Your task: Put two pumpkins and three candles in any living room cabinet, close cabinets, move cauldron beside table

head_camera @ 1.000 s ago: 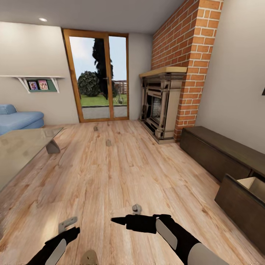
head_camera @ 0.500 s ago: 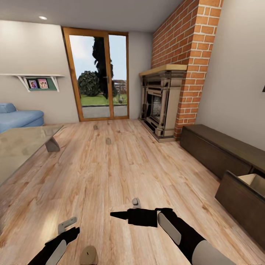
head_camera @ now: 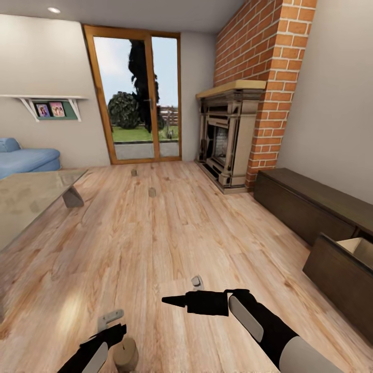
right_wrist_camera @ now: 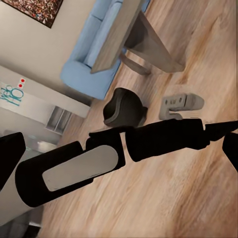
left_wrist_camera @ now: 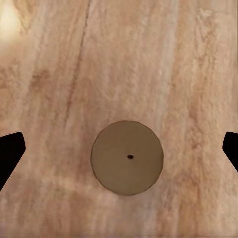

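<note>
The left gripper (left_wrist_camera: 119,148) hangs wide open straight above a candle (left_wrist_camera: 127,157) standing on the floor (head_camera: 171,233), at the head view's bottom left, lined up for a top-down grasp. Two more candles (head_camera: 152,192) sit mid-frame. The right gripper (head_camera: 167,300): wide open. The cabinet (head_camera: 311,207) at right has one drawer (head_camera: 339,274) open, across bare floor.

Plank wood floor (head_camera: 171,233) underfoot. At twelve o'clock, wood-framed glass doors (head_camera: 137,93) onto a garden. At one o'clock, stone fireplace (head_camera: 225,137) under a red brick chimney (head_camera: 259,46). At ten o'clock, blue sofa (head_camera: 23,158), with a wall shelf (head_camera: 44,101) above holding a green photo frame (head_camera: 50,110). Ceiling spotlight (head_camera: 53,10) at eleven.
</note>
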Available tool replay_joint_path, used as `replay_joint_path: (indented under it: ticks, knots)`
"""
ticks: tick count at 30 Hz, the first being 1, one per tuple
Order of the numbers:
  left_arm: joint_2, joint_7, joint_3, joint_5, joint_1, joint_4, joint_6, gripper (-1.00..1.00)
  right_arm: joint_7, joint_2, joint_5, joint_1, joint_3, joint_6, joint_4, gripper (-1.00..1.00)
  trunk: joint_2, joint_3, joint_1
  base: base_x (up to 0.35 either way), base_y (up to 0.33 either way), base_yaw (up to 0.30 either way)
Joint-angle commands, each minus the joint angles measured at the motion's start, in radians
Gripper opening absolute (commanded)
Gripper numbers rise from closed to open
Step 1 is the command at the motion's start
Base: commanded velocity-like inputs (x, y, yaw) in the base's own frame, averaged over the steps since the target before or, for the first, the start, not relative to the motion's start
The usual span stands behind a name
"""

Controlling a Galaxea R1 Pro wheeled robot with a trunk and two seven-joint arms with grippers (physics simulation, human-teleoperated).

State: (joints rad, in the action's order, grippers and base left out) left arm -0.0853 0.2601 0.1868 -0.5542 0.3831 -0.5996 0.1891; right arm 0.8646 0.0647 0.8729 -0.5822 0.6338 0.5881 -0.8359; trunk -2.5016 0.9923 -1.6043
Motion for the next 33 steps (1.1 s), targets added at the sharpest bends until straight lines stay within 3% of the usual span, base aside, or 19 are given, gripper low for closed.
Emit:
replay_joint_path:
  ticks: [1,33]
  knots:
    - [-0.001,0.009,0.010,-0.009,0.000,-0.002,0.003,1.00,-0.002,0.001,0.010,-0.001,0.003,0.007,0.000,1.00,-0.001,0.005,0.000,0.000,0.000,0.000]
    - [-0.001,0.010,0.014,-0.001,0.000,0.003,0.001,1.00,-0.046,0.000,0.006,-0.002,0.003,-0.005,0.008,1.00,-0.008,0.129,-0.015,0.000,0.000,0.000]
